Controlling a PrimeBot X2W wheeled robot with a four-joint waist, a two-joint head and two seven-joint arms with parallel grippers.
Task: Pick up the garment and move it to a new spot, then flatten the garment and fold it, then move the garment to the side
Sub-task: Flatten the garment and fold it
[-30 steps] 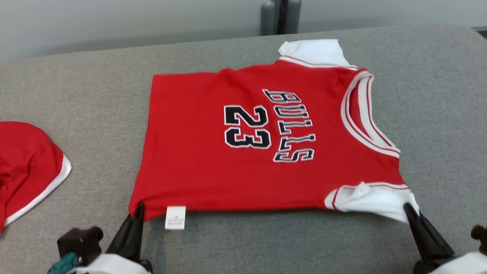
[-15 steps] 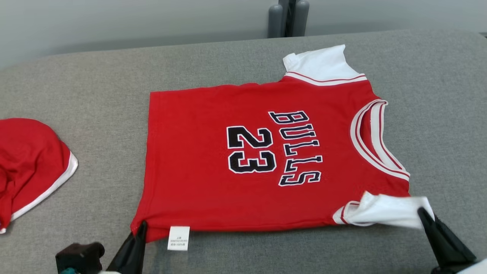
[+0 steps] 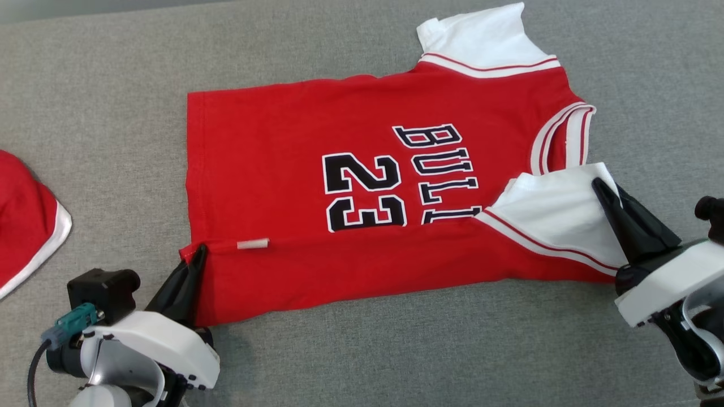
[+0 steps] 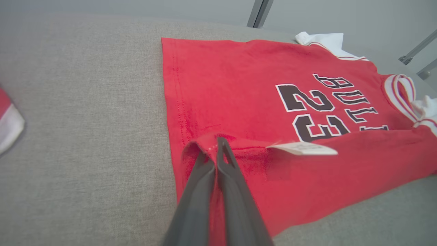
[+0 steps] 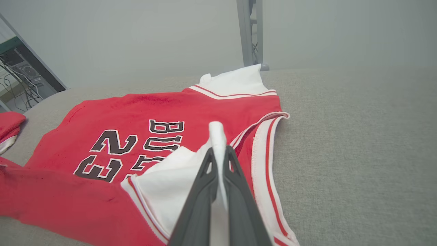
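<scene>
Now both grippers are pinching tight: the left gripper (image 3: 197,255) is clamping the red hem corner of the jersey (image 3: 271,164), and the right gripper (image 3: 600,186) is squeezing the near white sleeve (image 3: 548,215). They are holding that near edge folded over the printed front. The jersey is lying spread on the grey cushion (image 3: 102,113), with a second red garment (image 3: 22,226) sitting well apart at the left.
</scene>
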